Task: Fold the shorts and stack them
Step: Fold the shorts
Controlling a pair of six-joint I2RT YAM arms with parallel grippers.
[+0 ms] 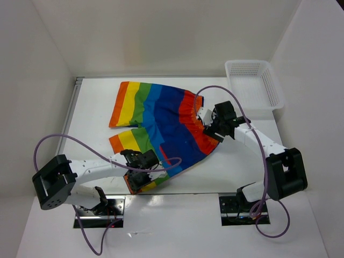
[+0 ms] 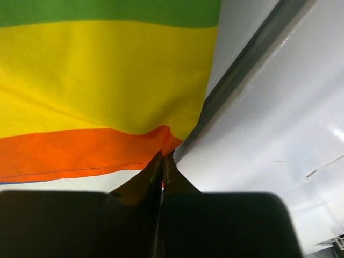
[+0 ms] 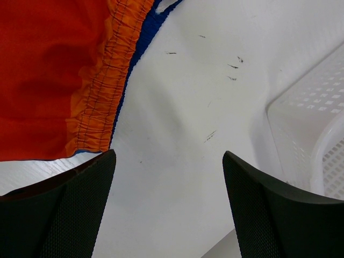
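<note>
Rainbow-striped soft fabric shorts (image 1: pixel 161 123) lie mid-frame; left gripper (image 2: pixel 162 157) apparently pinches their orange hem (image 2: pixel 80 156) at lower left; right gripper (image 3: pixel 167 156) gapes beside the gathered waistband (image 3: pixel 99 91).

shorts (image 1: pixel 161 118): on table (image 1: pixel 97 102), centre | basket (image 1: pixel 250 86): far-right corner, behind and right of shorts

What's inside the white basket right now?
Nothing shows in the top view: the basket has only bare mesh floor. The right wrist view catches one corner; its inside is hidden there.
</note>
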